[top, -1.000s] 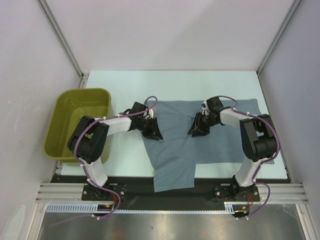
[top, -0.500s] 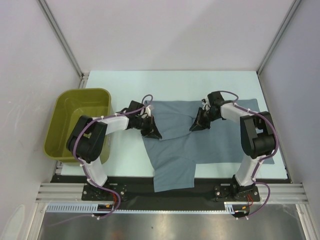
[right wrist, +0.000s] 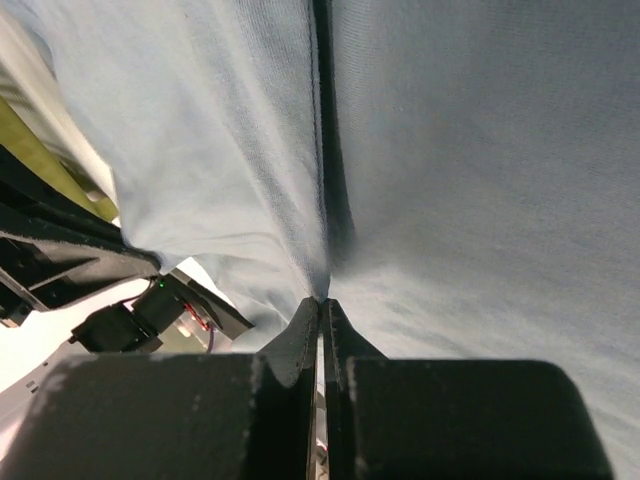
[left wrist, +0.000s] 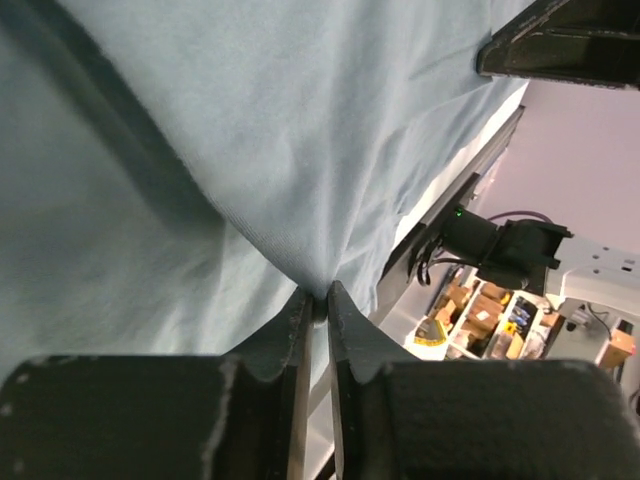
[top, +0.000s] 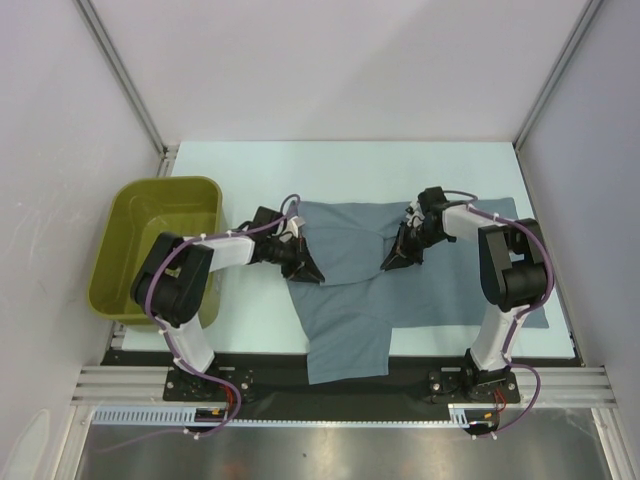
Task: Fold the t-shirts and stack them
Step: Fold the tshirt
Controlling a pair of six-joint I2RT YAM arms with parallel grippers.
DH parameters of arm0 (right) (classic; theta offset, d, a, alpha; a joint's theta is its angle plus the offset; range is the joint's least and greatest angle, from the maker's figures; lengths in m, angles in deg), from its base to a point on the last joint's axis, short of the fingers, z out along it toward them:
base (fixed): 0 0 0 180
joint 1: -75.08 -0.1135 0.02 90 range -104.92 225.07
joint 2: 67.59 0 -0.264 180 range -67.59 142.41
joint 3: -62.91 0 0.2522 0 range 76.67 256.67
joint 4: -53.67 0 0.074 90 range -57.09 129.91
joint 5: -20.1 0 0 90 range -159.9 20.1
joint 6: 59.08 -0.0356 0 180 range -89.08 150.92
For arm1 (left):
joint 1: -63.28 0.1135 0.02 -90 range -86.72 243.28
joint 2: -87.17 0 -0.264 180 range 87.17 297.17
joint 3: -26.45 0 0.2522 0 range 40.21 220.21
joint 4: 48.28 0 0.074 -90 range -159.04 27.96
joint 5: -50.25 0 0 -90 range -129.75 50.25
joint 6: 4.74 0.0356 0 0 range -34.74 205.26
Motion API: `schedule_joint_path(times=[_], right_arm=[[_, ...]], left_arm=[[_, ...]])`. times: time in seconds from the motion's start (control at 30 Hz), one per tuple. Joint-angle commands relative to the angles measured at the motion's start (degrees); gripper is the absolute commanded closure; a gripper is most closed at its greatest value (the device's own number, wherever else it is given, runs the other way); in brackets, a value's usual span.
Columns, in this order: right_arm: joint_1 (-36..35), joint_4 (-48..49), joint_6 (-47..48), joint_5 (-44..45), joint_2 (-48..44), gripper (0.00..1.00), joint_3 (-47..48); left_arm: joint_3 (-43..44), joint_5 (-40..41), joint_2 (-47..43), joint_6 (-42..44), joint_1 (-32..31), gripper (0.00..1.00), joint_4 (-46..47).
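A slate blue-grey t-shirt (top: 440, 285) lies spread over the middle and right of the table, one part hanging over the near edge (top: 345, 355). My left gripper (top: 312, 274) is at the shirt's left edge, shut on a pinch of its cloth (left wrist: 317, 285). My right gripper (top: 390, 263) is near the shirt's upper middle, also shut on a fold of the cloth (right wrist: 322, 290). Between the two grippers the cloth is drawn into a dip. Both wrist views are filled with the t-shirt (left wrist: 250, 140) and its cloth (right wrist: 470, 180).
An olive basket (top: 112, 262) stands at the left of the table, beside the left arm. The pale table top (top: 400, 165) shows behind the shirt. Grey walls (top: 330, 70) close in the back and sides.
Both grippers have closed on the shirt's cloth and drawn it a little toward the near edge. The lifted edge of the shirt between them has dipped slightly.
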Motion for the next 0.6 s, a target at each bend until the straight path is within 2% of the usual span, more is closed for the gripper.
schedule_joint_path(times=[0.0,0.2,0.27,0.3,0.33,0.37,0.4,0.43,0.5,0.57], right_arm=[[-0.12,-2.06,1.36,-0.19,0.11,1.0,2.42],[-0.12,-1.45,1.71,0.16,1.7,0.99,2.86],[-0.03,-2.32,1.98,0.86,1.96,0.96,3.39],[-0.12,-2.85,2.5,1.04,2.05,0.94,3.74],[-0.2,-3.55,2.94,2.0,1.88,0.86,4.52],[-0.12,-5.04,3.21,2.88,1.61,0.83,4.88],[0.06,-5.75,3.82,5.06,1.26,0.75,5.14],[0.23,-6.28,3.91,6.13,0.3,0.72,5.76],[1.02,-7.33,3.48,10.76,-1.11,0.64,6.29],[1.73,-7.51,2.6,14.82,-3.48,0.59,7.43]], left_arm=[[-1.01,-3.0,-1.67,-2.7,-1.14,0.82,3.82],[-2.24,-4.32,1.32,-5.51,-2.46,0.81,8.13],[-1.72,-3.8,1.06,-4.47,-2.46,0.81,5.95],[-1.11,-2.75,0.62,-3.07,-2.2,0.73,4.02],[0.55,-0.3,0.09,-0.01,-2.02,0.64,-1.39],[1.44,0.77,-1.74,1.59,-1.76,0.6,-3.88],[2.49,1.74,-2.89,3.43,-1.24,0.52,-6.43],[4.76,4.88,-4.38,6.84,-0.97,0.46,-12.02],[7.5,8.06,-7.8,10.37,-0.36,0.35,-17.41],[11.98,13.24,-9.48,14.6,0.35,0.32,-24.45]])
